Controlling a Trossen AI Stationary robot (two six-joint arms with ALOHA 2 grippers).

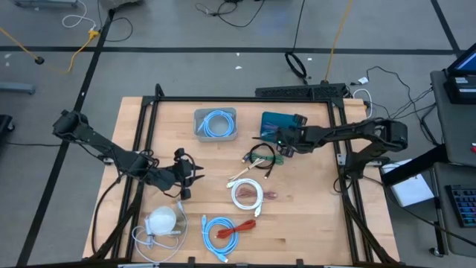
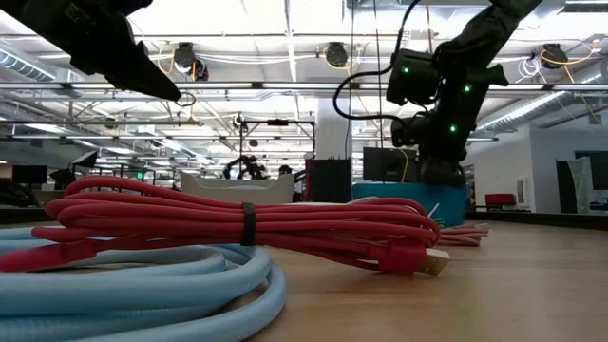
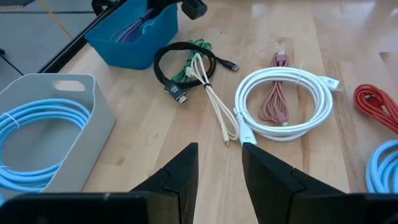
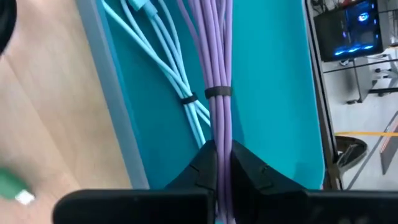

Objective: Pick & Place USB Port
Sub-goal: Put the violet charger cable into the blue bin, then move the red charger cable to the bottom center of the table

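High view: right gripper (image 1: 287,143) at the teal bin (image 1: 277,122); left gripper (image 1: 187,179) over bare wood, well apart from it.

Right wrist view: purple cable (image 4: 218,68), bundled by a dark tie, lies in the bin, pinched between closed jaws.

Left wrist view: jaws apart, empty; white cable (image 3: 285,103) coil near.

No legible writing or brands.

Wooden bench (image 1: 312,223) stood inside a black frame (image 1: 223,99), black keyboard (image 1: 301,91) lay just beyond its far edge, cables trailed over grey floor (image 1: 186,30), desk with what was perhaps a monitor (image 1: 461,82) stood on the right.
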